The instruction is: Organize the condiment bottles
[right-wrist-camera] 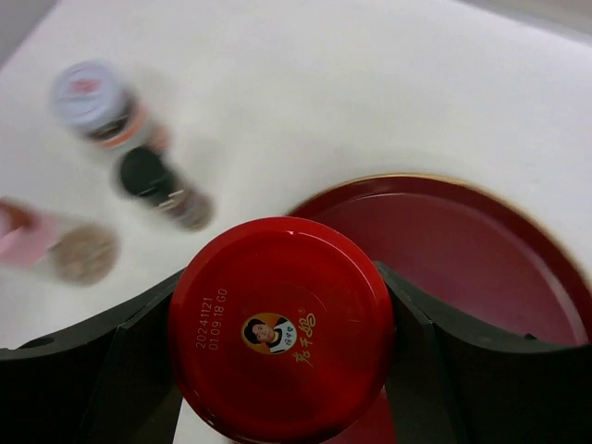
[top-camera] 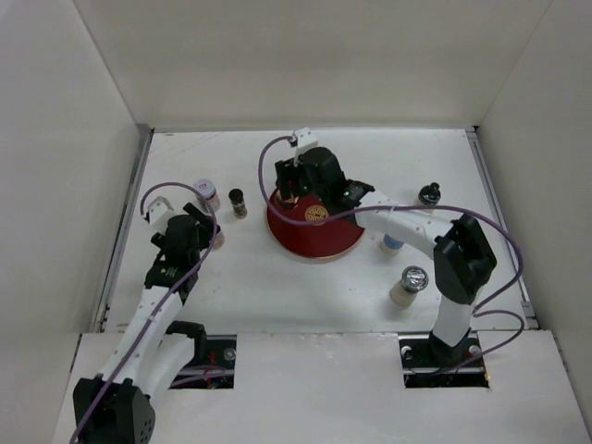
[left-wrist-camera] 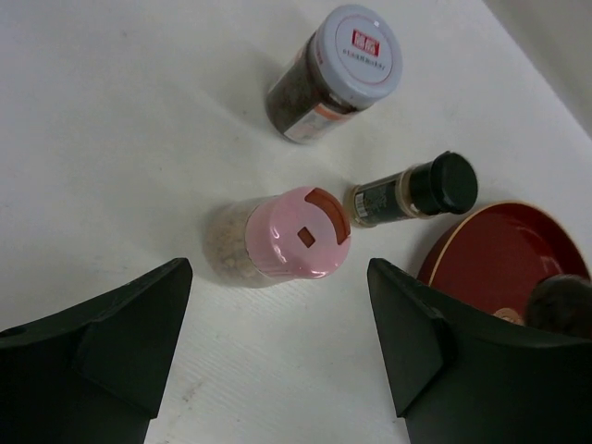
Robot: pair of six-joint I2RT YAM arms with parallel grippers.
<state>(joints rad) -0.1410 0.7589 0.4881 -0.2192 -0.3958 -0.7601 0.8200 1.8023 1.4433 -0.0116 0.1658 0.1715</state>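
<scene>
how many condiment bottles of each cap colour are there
red-cap jar: 1
pink-cap shaker: 1
black-cap bottles: 2
white or silver-cap jars: 2
half-hidden bottle, cap colour unclear: 1
total: 7

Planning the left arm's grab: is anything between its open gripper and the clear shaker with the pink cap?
Nothing visible: the pink-capped shaker stands on the white table ahead of the open left gripper. The small black-capped bottle sits beyond, to one side.
</scene>
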